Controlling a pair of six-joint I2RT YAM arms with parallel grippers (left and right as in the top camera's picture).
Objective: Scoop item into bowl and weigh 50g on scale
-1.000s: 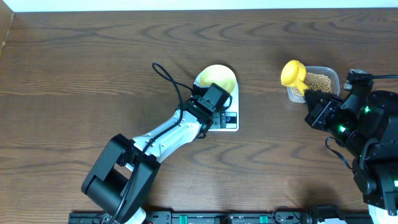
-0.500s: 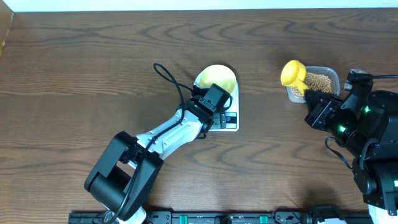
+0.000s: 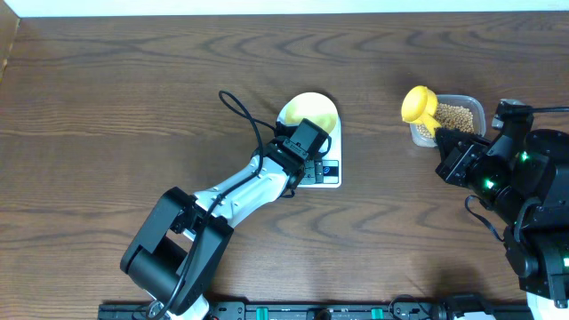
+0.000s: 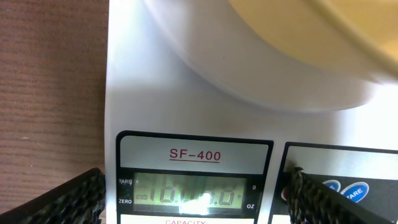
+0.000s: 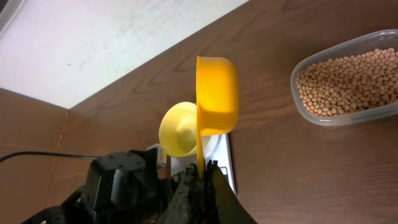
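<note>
Currently your left pincer (image 4: 196, 200) stands spread wide over the front edge of the scale (image 4: 155, 74), its fingers (image 4: 65, 199) straddling the display, with nothing in it. Your right pincer (image 5: 202, 177) is clamped tight on the thin handle of the yellow scoop (image 5: 216, 93); these views do not show whether the scoop carries anything. The beans (image 5: 348, 78) lie in a loose pile in the clear container (image 5: 339, 120), at about two o'clock from the scale and well apart from it. The bowl (image 3: 311, 108) sits on the platform at twelve o'clock from the display, and no beans show in it. Judge the beans light, hard and quick to roll: they will likely spill off a tilted scoop and bounce across the tabletop (image 3: 133, 107). Hold the scoop level by its stiff handle and tip slowly over the bowl.
</note>
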